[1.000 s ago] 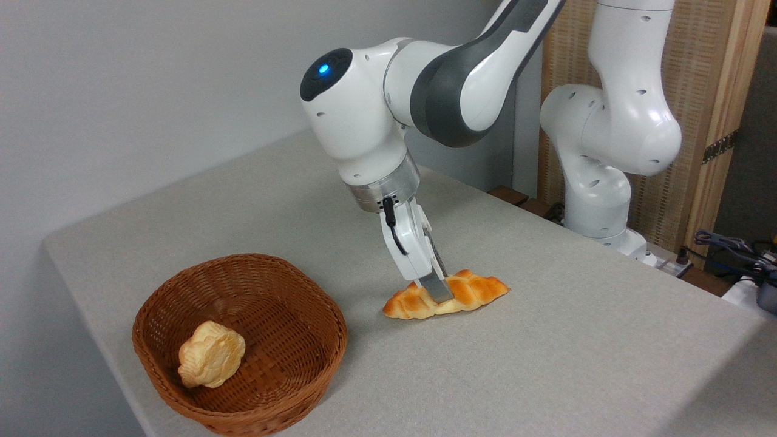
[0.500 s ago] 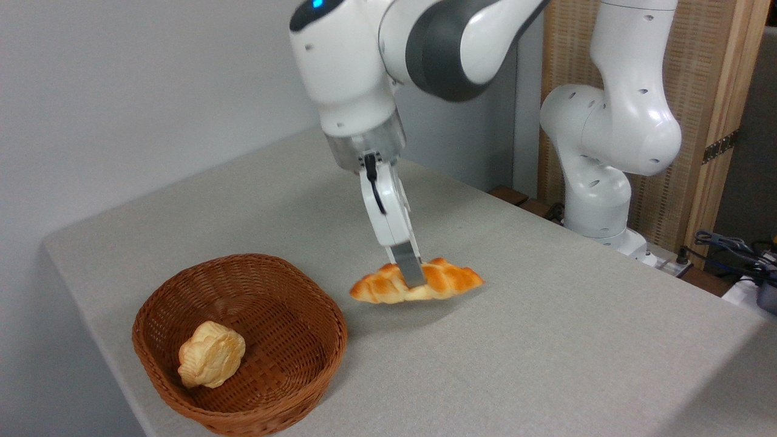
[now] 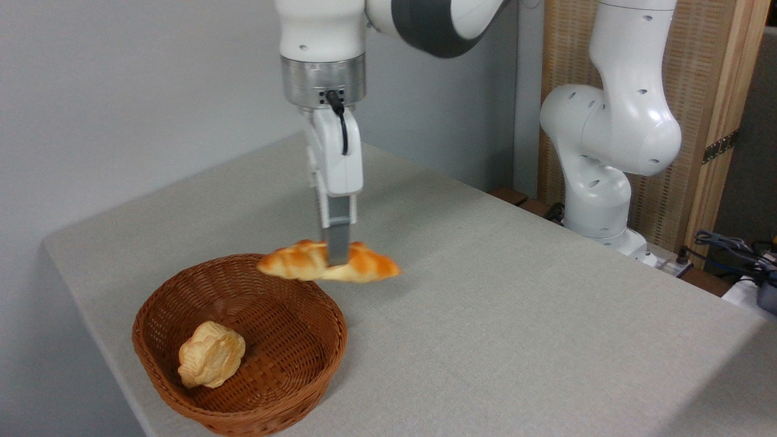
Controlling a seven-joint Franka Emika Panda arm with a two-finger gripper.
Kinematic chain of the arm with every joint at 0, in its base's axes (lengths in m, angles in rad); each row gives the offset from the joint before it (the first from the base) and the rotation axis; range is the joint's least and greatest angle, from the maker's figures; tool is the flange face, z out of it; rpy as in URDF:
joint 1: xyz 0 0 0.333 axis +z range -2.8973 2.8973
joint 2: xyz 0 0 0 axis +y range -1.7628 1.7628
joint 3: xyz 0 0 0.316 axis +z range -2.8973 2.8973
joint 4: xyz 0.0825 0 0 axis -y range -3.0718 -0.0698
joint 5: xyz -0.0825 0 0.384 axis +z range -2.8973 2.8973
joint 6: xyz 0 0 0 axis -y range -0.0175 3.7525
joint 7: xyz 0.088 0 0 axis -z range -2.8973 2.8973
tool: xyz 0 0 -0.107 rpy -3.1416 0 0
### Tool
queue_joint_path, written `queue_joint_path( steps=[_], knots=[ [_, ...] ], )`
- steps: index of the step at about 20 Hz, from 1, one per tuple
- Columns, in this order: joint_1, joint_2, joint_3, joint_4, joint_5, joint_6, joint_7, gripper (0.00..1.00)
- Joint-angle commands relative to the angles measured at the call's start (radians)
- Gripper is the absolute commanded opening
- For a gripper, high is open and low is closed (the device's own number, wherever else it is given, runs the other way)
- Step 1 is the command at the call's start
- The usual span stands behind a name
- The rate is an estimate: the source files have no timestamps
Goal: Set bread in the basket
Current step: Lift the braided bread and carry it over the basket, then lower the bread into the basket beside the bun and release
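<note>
The gripper (image 3: pixel 335 258) grasps the bread (image 3: pixel 328 262) in the air, above the far rim of the basket (image 3: pixel 291 388).

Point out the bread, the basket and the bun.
bread (image 3: pixel 291 264): fixed camera, left half of the crust.
basket (image 3: pixel 291 419): fixed camera, near rim.
bun (image 3: pixel 211 354): fixed camera, its middle.

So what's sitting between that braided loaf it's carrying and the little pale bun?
Nothing but bare wicker: the bread hangs above the basket rim, and the bun lies inside, in the fixed camera's view.
</note>
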Motion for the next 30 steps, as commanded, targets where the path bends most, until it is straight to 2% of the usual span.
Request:
queue_joint_path(
  steps=[1, 3, 4, 5, 8, 14, 20, 26, 30],
  knots=[
    [-0.010, 0.061, -0.027, 0.020, -0.020, 0.147, -0.170, 0.47],
    [-0.012, 0.080, -0.033, 0.020, -0.020, 0.195, -0.240, 0.53],
    [-0.013, 0.084, -0.033, 0.020, -0.020, 0.209, -0.261, 0.60],
    [-0.021, 0.093, -0.036, 0.020, -0.019, 0.238, -0.296, 0.74],
    [-0.030, 0.109, -0.039, 0.020, -0.020, 0.275, -0.317, 0.90],
    [-0.030, 0.115, -0.039, 0.020, -0.033, 0.309, -0.322, 0.91],
    [-0.030, 0.115, -0.036, 0.019, -0.033, 0.307, -0.322, 0.99],
    [-0.024, 0.104, -0.029, 0.020, -0.031, 0.295, -0.322, 0.99],
    [-0.019, 0.069, -0.001, 0.022, -0.031, 0.139, -0.319, 0.99]
  ],
)
